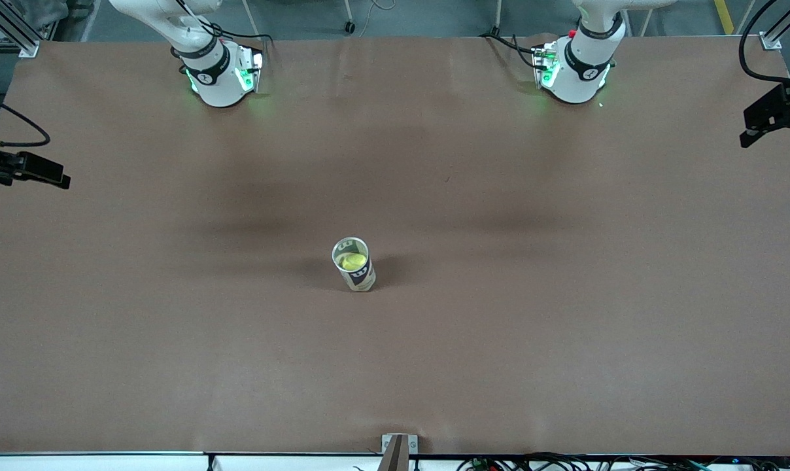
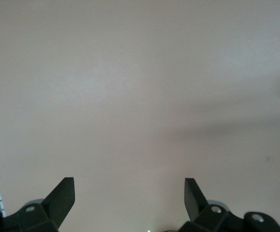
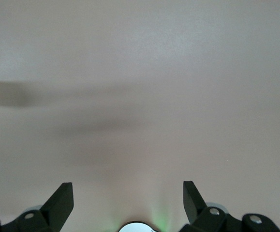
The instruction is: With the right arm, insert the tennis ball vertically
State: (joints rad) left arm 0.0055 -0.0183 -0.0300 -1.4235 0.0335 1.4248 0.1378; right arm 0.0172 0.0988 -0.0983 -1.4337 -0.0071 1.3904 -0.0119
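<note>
1. Progress check first: the yellow-green fuzzy tennis ball (image 1: 352, 261) sits inside the open-topped cylindrical can with the dark printed label (image 1: 355, 265), just below the centre of the front view. The can stands upright, leaning a touch in this perspective, on the brown matte table (image 1: 565, 327). By my reading the insertion is done and nothing is left but the arms standing clear.

2. Over to the upper left of the front view: the white jointed right arm (image 1: 192, 39) rises from its green-lit base and runs out of the top of the frame, well apart from the can. Its hand shows at the left edge here.

3. The right wrist view picks it up: the black two-finger right gripper (image 3: 128, 200) is spread wide, holding nothing, hanging high over bare table with the glow of its base below.

4. Upper right of the front view: the white left arm (image 1: 594, 46) waits, folded up from its base the same way.

5. In the left wrist view the black left gripper (image 2: 129, 195) is spread wide too, empty, over plain brown surface.
</note>
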